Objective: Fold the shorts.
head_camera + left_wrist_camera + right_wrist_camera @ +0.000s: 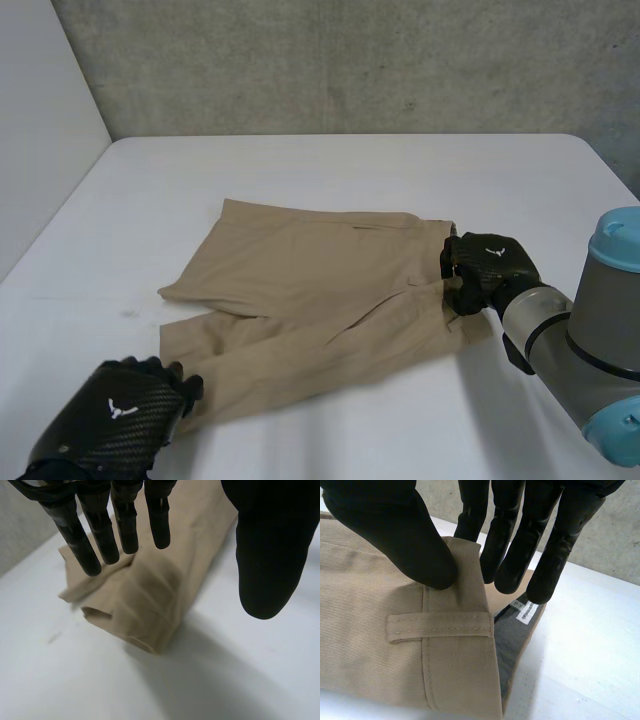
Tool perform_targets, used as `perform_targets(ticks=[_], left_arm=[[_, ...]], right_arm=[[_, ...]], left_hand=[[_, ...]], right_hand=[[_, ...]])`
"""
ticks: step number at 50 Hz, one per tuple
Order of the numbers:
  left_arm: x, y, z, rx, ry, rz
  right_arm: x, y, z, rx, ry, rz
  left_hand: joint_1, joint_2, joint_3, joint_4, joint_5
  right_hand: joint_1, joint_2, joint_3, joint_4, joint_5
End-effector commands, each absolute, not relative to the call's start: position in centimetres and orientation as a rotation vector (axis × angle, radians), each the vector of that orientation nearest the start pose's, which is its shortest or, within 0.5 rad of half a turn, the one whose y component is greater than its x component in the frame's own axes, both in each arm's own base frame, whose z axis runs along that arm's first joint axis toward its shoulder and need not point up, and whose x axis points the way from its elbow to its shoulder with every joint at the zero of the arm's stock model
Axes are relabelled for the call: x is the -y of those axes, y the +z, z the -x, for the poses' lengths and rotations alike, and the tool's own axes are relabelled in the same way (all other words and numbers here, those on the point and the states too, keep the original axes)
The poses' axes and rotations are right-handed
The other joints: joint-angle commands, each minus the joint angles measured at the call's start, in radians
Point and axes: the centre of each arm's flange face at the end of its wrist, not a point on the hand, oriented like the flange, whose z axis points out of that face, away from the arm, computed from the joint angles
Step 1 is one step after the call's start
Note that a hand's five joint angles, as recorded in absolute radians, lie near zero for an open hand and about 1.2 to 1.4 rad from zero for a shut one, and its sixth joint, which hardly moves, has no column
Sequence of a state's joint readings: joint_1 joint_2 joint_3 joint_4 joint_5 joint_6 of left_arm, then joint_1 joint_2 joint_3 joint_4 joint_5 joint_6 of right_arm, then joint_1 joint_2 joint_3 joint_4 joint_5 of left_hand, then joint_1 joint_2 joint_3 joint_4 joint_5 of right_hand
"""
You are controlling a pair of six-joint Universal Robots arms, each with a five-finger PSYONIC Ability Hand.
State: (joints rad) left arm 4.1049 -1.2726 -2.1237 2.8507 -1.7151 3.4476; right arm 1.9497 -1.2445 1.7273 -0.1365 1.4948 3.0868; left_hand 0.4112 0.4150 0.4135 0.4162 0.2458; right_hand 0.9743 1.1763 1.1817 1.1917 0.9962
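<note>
- Where the white surface (380,430) ends at its far edge, a rough grey concrete wall (350,60) rises, and a plain pale panel (40,130) closes off the robot's left side.
- Near the middle of the surface lie the tan shorts (310,290), spread flat, with the waistband (445,285) toward the robot's right and the legs toward its left.
- From the head view, the left hand (120,410) sits at the near leg's end and the right hand (490,270) at the waistband.
- Seen from the left wrist view, the left hand's fingers (125,525) are straight and spread over the leg end, thumb well apart, grasping nothing; the hem (145,642) shows softly creased cloth with an open fold beside it.
- Seen from the right wrist view, the thumb (395,530) presses the outer face of the waistband's top edge while the fingers (505,540) sit behind it, pinching the cloth.
- That view also brings out the fine twill weave, a stitched belt loop (440,626), dark grey lining (510,647) and a small white label (527,613).
</note>
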Motion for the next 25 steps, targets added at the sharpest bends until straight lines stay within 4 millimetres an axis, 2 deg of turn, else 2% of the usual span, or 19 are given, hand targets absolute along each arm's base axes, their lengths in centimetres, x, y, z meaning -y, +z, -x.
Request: perform_targets(ticks=[1,8,12,16,25], left_arm=[[7.8,19.3,19.9,-2.606,-1.444,-1.097],[9.4,18.3,20.7,-2.595,-1.472,-1.065],[11.3,17.7,20.6,-2.55,-1.509,-0.955],[12.2,17.7,20.3,-2.52,-1.521,-0.878],[12.7,17.9,20.3,-2.508,-1.547,-0.854]], right_arm=[[24.9,16.9,-24.8,-2.328,-1.623,0.58],[24.8,16.8,-24.6,-2.334,-1.617,0.581],[24.7,16.7,-24.6,-2.337,-1.613,0.581],[24.6,16.7,-24.6,-2.334,-1.617,0.583],[24.5,16.7,-24.6,-2.335,-1.617,0.591]], left_hand=[[0.046,0.042,0.044,0.041,0.037],[0.043,0.039,0.041,0.038,0.034],[0.046,0.042,0.044,0.041,0.037],[0.058,0.054,0.055,0.053,0.049],[0.061,0.057,0.058,0.056,0.052]], right_hand=[[0.422,0.22,0.215,0.205,0.225],[0.422,0.22,0.215,0.205,0.225],[0.422,0.22,0.215,0.205,0.225],[0.422,0.22,0.215,0.205,0.225],[0.422,0.22,0.215,0.205,0.225]])
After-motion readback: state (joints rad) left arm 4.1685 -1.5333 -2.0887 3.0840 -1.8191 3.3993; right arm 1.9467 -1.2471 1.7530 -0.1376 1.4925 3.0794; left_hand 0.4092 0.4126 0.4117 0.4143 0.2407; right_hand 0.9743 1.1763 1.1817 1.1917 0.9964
